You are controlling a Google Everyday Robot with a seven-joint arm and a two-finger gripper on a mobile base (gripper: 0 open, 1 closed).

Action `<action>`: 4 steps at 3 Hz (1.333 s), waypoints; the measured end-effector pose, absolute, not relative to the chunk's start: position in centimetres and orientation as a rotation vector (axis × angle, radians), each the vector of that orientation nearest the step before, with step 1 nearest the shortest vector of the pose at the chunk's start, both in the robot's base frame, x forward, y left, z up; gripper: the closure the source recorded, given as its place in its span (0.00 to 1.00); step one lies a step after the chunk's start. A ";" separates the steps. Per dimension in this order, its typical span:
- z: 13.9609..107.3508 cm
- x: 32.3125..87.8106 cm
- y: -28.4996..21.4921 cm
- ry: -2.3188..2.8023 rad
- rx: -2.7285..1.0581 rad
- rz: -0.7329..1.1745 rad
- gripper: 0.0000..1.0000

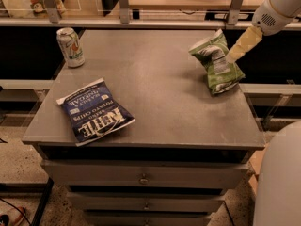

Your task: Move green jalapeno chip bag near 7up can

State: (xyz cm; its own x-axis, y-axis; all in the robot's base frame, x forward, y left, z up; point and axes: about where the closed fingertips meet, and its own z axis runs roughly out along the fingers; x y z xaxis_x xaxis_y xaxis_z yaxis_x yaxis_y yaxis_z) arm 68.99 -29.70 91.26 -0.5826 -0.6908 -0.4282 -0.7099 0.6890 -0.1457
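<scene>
The green jalapeno chip bag lies puffy and tilted at the right side of the grey table. My gripper reaches in from the upper right, and its tan tip hovers over the bag's upper right edge. The 7up can stands upright at the table's far left corner, well apart from the bag.
A flat dark-blue Kettle chip bag lies at the front left of the table. Drawers sit under the tabletop. A shelf rail with posts runs behind the table. My white body fills the lower right corner.
</scene>
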 end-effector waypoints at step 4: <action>86.8 68.6 -25.0 2.500 -1.175 0.150 0.00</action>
